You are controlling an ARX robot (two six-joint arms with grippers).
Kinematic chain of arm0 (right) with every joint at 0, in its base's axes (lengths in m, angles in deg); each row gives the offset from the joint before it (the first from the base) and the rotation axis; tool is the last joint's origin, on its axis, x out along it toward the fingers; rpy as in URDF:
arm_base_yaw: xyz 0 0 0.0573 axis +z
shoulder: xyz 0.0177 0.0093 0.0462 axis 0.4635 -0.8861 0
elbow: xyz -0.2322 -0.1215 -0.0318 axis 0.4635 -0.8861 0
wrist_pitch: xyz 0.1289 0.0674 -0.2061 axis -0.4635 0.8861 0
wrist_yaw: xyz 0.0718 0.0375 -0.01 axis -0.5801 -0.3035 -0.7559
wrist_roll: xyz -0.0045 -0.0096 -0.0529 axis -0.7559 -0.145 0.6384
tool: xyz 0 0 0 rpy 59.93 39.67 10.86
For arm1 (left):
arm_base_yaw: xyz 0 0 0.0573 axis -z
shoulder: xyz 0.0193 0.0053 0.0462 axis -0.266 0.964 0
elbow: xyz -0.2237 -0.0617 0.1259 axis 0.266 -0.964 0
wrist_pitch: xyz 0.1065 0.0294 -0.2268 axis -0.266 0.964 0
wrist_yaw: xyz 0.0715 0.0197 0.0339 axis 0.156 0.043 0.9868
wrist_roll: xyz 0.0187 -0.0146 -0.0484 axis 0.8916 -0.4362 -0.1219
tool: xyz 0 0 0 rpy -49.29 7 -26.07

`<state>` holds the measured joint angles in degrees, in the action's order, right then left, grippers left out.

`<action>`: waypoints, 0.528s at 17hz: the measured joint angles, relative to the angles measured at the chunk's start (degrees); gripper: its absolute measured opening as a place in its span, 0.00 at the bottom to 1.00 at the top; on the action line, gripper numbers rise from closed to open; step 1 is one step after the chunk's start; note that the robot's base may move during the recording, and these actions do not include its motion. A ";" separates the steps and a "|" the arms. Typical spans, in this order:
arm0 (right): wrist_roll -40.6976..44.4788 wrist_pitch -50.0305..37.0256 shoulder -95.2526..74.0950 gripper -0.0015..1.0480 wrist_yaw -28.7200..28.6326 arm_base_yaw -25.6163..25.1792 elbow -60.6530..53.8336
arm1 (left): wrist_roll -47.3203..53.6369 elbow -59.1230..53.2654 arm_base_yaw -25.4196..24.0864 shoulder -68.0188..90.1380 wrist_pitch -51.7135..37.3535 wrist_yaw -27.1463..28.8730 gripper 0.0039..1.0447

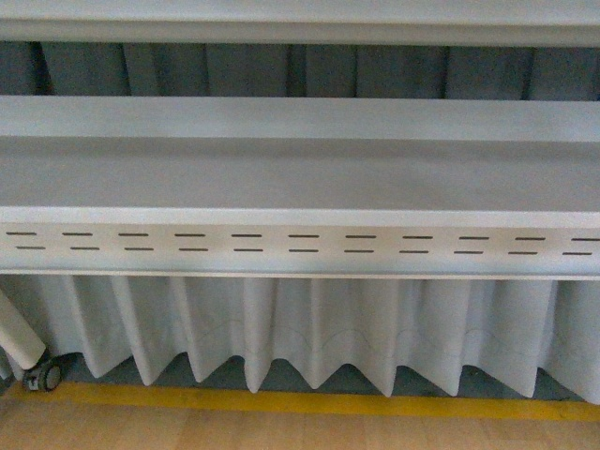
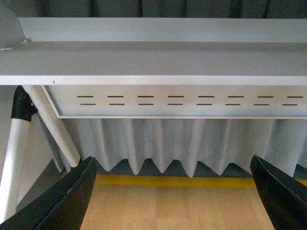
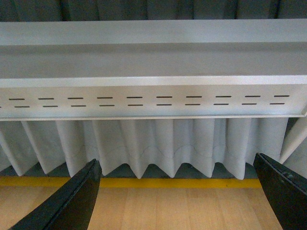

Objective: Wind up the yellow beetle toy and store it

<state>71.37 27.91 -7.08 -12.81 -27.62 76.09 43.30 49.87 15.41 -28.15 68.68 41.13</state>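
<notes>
The yellow beetle toy is out of view in every frame. My left gripper (image 2: pixel 173 201) is open and empty, its two black fingers (image 2: pixel 62 201) spread wide over bare wooden floor. My right gripper (image 3: pixel 176 201) is also open and empty, with black fingers (image 3: pixel 67 203) wide apart above the floor. Both wrist views face the grey table from above its edge. Neither arm shows in the front view.
A grey table (image 1: pixel 300 178) with a slotted front panel (image 1: pixel 300 246) fills the front view; a higher grey shelf edge (image 1: pixel 300 28) runs above. A white pleated skirt (image 1: pixel 309 328) hangs below. A yellow floor line (image 1: pixel 281 401), a white table leg (image 2: pixel 53 124) and a caster wheel (image 1: pixel 44 377) show.
</notes>
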 joint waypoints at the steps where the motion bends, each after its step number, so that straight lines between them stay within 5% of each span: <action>1: 0.00 0.00 0.00 0.94 0.00 0.00 0.00 | 0.00 0.00 0.00 0.00 0.00 0.00 0.94; 9: 0.00 0.00 0.00 0.94 0.00 0.00 0.00 | 0.00 0.00 0.00 0.00 0.00 0.00 0.94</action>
<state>71.37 27.91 -7.08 -12.81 -27.62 76.09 43.30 49.87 15.41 -28.15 68.68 41.13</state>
